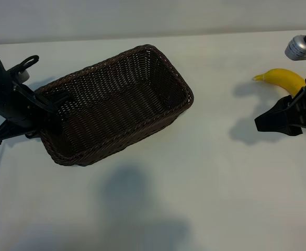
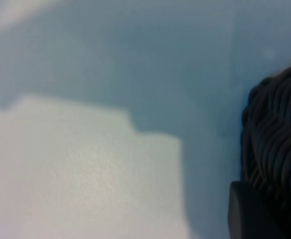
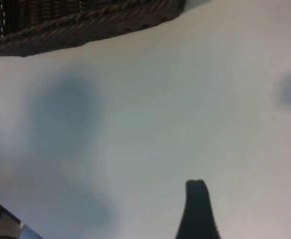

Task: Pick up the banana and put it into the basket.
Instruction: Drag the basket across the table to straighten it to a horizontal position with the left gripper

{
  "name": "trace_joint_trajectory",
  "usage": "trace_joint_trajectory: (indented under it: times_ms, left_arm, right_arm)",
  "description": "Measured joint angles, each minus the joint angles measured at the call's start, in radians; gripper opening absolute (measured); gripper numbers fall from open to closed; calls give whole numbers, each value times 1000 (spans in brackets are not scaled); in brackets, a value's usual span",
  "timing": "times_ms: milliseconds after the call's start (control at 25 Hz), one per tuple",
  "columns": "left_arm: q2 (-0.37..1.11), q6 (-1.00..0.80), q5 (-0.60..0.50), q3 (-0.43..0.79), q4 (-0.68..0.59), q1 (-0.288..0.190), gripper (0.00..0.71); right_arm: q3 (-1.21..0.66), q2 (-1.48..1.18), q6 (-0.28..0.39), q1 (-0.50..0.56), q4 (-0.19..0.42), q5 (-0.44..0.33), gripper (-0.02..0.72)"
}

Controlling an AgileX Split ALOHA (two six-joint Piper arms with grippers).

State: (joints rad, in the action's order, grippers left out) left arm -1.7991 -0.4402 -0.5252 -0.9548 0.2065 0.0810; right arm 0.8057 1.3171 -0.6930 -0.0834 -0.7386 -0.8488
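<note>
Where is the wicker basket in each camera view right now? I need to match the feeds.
Exterior view: the basket sits left of centre on the table, lying diagonally, its left end at the left gripper.
Left wrist view: only a bit of its woven rim shows at the right edge.
Right wrist view: its rim and wall run along the top edge.
Shared landmark: the braided dark brown rim.

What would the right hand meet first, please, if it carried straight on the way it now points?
Probably the bare table. The right hand points down and towards the basket, with only open tabletop ahead. The banana lies behind it, out of that line. Depth is unclear.
</note>
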Motion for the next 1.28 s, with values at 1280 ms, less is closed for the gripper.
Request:
trace_joint_trajectory:
  times_ms: [1280]
  left_arm:
    - [-42, 502, -378, -415, 208, 1, 168]
  right_arm:
    - [0, 0, 0, 0, 0, 11, 525]
